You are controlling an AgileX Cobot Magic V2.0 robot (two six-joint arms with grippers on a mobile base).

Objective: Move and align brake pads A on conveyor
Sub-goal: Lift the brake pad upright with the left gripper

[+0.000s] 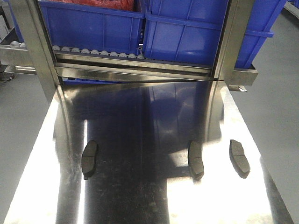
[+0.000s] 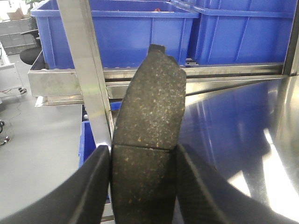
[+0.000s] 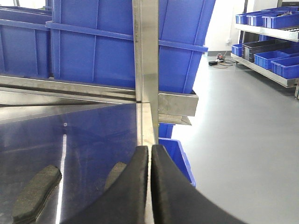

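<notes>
Your left gripper (image 2: 144,161) is clamping 1 brake pad (image 2: 150,107) across its width, just below the centre groove, with the jaws spread only as far as the pad is wide. The pad is standing upright between the fingers, lifted clear of the steel tabletop (image 2: 243,140), which is lying off to its right. Your right gripper (image 3: 150,156) is sitting fully closed, finger against finger, gripping nothing and hanging near the tabletop's right edge. The front view is showing 3 more pads lying flat on the steel: the left pad (image 1: 89,158) is sitting well apart from the others, while the middle pad (image 1: 195,158) and the right pad (image 1: 239,157) are lying near each other. All 3 are pointing roughly lengthwise away from you, at about the same depth. Beyond the tabletop the blue bins (image 1: 93,23) on their rack are showing. A roller conveyor is appearing under the bins, with no pads placed on it. Judging from this, the task is sitting at an early stage: 0 of 4 pads are showing on a belt, 1 is riding in the left gripper, and 3 are waiting on the steel. You are left with carrying the held pad across, laying it down and squaring it, then fetching and aligning the other 3.
</notes>
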